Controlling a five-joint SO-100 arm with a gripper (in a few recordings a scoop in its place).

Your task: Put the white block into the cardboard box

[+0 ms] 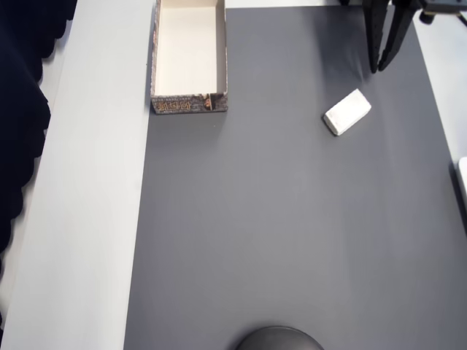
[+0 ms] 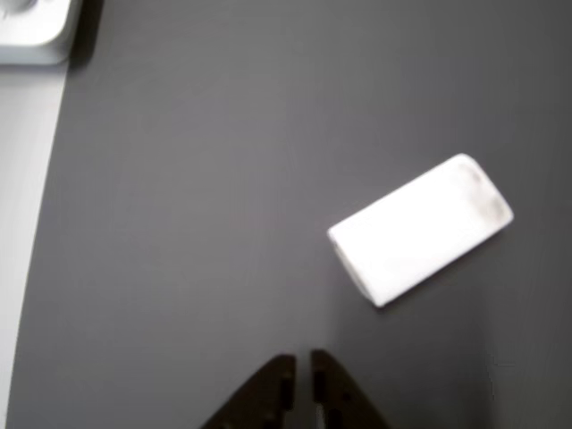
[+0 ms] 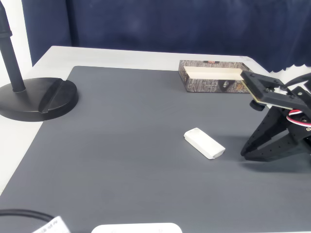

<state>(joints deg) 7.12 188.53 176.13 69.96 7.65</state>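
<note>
The block (image 1: 347, 111) lies flat on the dark mat (image 1: 277, 233), askew to the mat's edges, well apart from the box (image 1: 189, 102), which sits at the mat's far corner in the overhead view with its open top up and nothing inside that I can see. The gripper (image 1: 384, 67) hangs just beside the block, not touching it; in the fixed view it (image 3: 248, 154) stands to the block's right with its tips low to the mat. The fingers look nearly closed and hold nothing: in the wrist view only a thin slit shows between the tips (image 2: 302, 380) (the view there is soft, so how tightly they meet is hard to judge).

So the step in hand is the approach, with the grasp not yet made. The next move would call for the fingers to spread wide enough to take the block, the wrist to turn so they straddle its short sides, not its long diagonal, and the tips to come down around it. Then a lift, a carry across the mat, and a release over the box. A black stand base (image 3: 34, 99) sits at the mat's other end, clear of that path.
</note>
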